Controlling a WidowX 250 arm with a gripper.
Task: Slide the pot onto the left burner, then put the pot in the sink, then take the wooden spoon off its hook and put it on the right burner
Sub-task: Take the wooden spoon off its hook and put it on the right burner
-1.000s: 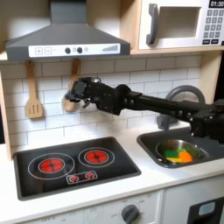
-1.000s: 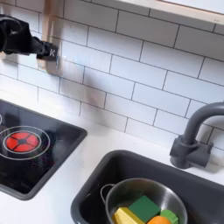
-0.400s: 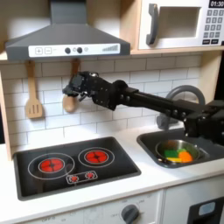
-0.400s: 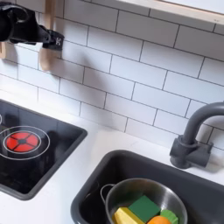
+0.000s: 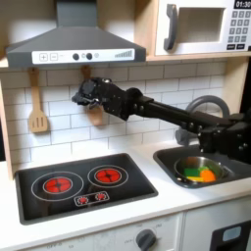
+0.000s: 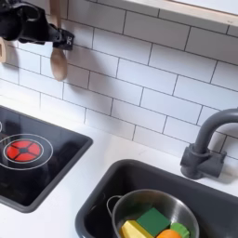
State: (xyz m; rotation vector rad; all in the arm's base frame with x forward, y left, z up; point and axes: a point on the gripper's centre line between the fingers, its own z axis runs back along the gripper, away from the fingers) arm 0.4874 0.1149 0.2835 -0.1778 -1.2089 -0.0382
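My gripper (image 5: 86, 94) is up at the tiled wall just under the range hood, open at the handle of the wooden spoon (image 5: 94, 115). The spoon's oval bowl hangs below the fingers, tilted toward the first exterior view's right. In the second exterior view the gripper (image 6: 35, 25) is at the top left with the spoon bowl (image 6: 59, 63) dangling under it. The shiny pot (image 5: 199, 172) sits inside the dark sink (image 5: 222, 157), also seen close up as pot (image 6: 139, 206) in sink (image 6: 98, 193), holding green, yellow and orange toy food. Both red burners (image 5: 59, 183) (image 5: 106, 175) are bare.
A slotted wooden spatula (image 5: 37, 106) hangs on the wall left of the gripper in the first exterior view. The arched faucet (image 6: 205, 141) stands behind the sink. A microwave (image 5: 201, 26) is at the upper right, and the arm stretches across above the counter.
The gripper has lifted slightly along the wall. The spoon's bowl has moved right in both exterior views. The pot has stayed in the sink.
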